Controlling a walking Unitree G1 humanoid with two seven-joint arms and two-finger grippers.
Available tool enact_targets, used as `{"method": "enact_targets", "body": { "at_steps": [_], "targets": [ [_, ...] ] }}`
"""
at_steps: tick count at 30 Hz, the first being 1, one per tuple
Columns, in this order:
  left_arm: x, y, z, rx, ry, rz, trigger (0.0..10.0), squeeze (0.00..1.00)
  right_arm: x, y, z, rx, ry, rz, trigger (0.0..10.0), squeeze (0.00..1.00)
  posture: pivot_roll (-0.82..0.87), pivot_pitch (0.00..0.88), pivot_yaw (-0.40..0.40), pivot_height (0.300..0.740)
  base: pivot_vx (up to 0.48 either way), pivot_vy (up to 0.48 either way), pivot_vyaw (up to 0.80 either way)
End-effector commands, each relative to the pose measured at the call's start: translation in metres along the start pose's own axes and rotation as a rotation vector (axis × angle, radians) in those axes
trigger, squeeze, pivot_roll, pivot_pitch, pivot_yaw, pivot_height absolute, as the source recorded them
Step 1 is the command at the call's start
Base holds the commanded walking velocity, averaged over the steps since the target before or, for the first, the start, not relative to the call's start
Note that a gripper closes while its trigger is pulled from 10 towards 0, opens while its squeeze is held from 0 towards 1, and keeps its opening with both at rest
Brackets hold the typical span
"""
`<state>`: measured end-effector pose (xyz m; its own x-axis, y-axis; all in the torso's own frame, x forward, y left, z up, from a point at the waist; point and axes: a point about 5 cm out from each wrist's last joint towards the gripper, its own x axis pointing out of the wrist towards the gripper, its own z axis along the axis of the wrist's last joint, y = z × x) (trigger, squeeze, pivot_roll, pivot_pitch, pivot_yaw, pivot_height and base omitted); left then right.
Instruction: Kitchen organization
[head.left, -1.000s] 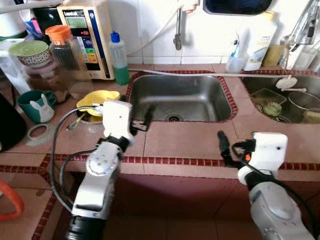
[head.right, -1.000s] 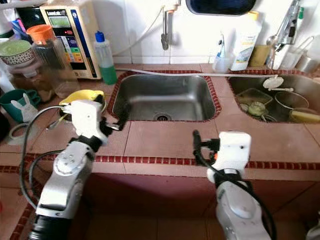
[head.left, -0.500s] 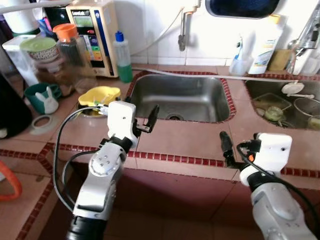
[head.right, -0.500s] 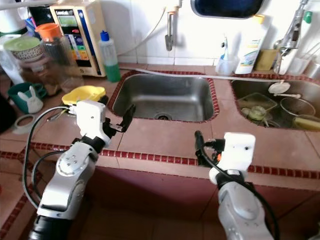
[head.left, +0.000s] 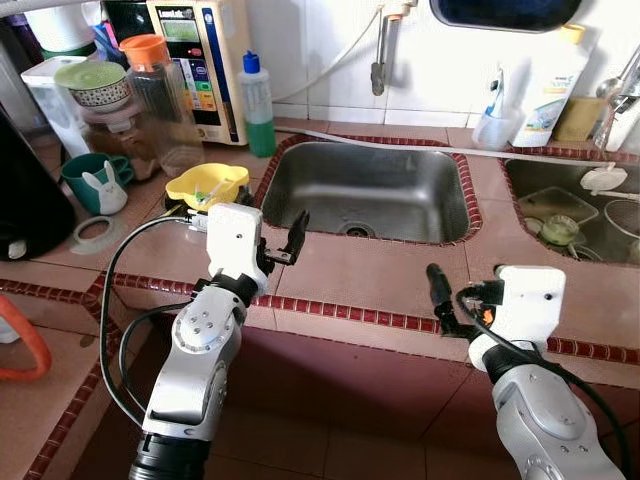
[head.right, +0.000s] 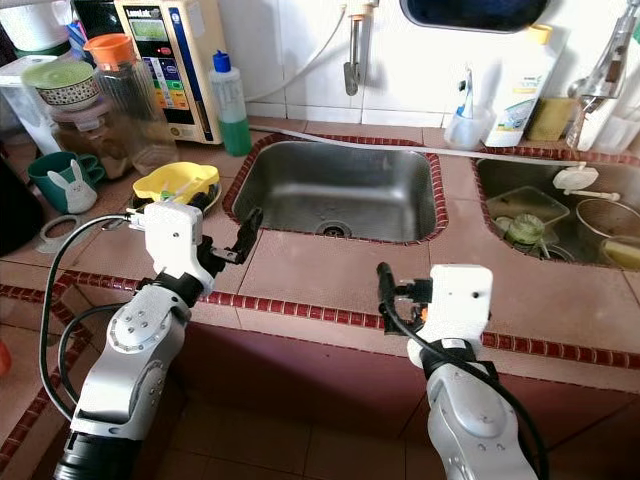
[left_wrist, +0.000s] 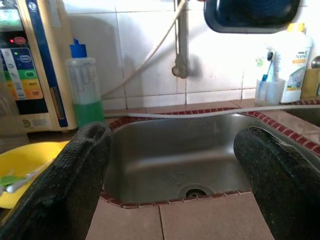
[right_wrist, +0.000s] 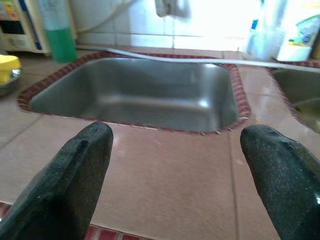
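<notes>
Red-brown tiled worktop (head.left: 370, 275) with dark red mosaic edging spans the head view. Stainless steel sink basin (head.left: 365, 190) is sunk into it at centre, drain at its front; wall faucet pipe (head.left: 379, 60) hangs at 12 o'clock of the basin. A second steel sink (head.left: 575, 200) sits at 3 o'clock, holding a clear container, a green item and a pot.

At 10 o'clock of the centre basin: beige water-purifier unit with a coloured button panel (head.left: 195, 55) against the wall, clear plastic jar with an orange lid (head.left: 160, 95) just beside it. Green-filled dish soap bottle with a blue cap (head.left: 258, 105) stands between purifier and basin. White detergent bottle with a yellow cap (head.left: 552, 75) is at 2 o'clock, by the wall.

Yellow plastic bowl-shaped dish (head.left: 208, 185) lies at 9 o'clock of the basin, just off its rim. Teal mug with a white rabbit figure (head.left: 95, 182) is further out at 9 o'clock, a tape ring (head.left: 98, 233) on the tiles at 6 o'clock of the mug.

Left tool (head.left: 290, 238): above the worktop at the basin's front-left corner, fingers (left_wrist: 75, 180) spread, nothing between them, aimed across the basin.

Right tool (head.left: 440, 300): over the worktop's front edge at 5 o'clock of the basin, fingers (right_wrist: 75, 175) spread, empty, also facing the basin.
</notes>
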<state>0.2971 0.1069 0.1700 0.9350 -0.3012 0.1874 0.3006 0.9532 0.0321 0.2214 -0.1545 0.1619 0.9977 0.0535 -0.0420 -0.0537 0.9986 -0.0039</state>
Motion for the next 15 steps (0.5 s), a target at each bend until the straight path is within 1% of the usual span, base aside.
{"method": "enact_targets", "body": {
  "at_steps": [1,3,5,15],
  "targets": [
    [0.0026,-0.0003,0.0053,0.003,-0.017,-0.018,10.0,0.0,-0.0012,0.0011,0.0093,-0.003,-0.048,0.01,10.0,0.0,0.04,0.0,0.025,0.74,0.0,0.0,0.0],
    [0.003,-0.0022,0.0077,-0.021,-0.029,-0.055,10.0,0.0,-0.0015,0.0,0.0091,-0.006,-0.048,0.007,10.0,0.0,0.04,0.0,0.025,0.74,0.12,0.0,0.0],
    [0.003,-0.0022,0.0077,-0.021,-0.029,-0.055,10.0,0.0,-0.0015,0.0,0.0091,-0.006,-0.048,0.007,10.0,0.0,0.04,0.0,0.025,0.74,0.24,0.0,0.0],
    [0.002,-0.0062,0.008,-0.033,-0.039,-0.089,10.0,0.0,-0.0004,-0.0017,0.0104,-0.018,-0.059,0.007,10.0,0.0,0.04,0.0,0.023,0.74,0.318,0.0,0.0]
  ]
}}
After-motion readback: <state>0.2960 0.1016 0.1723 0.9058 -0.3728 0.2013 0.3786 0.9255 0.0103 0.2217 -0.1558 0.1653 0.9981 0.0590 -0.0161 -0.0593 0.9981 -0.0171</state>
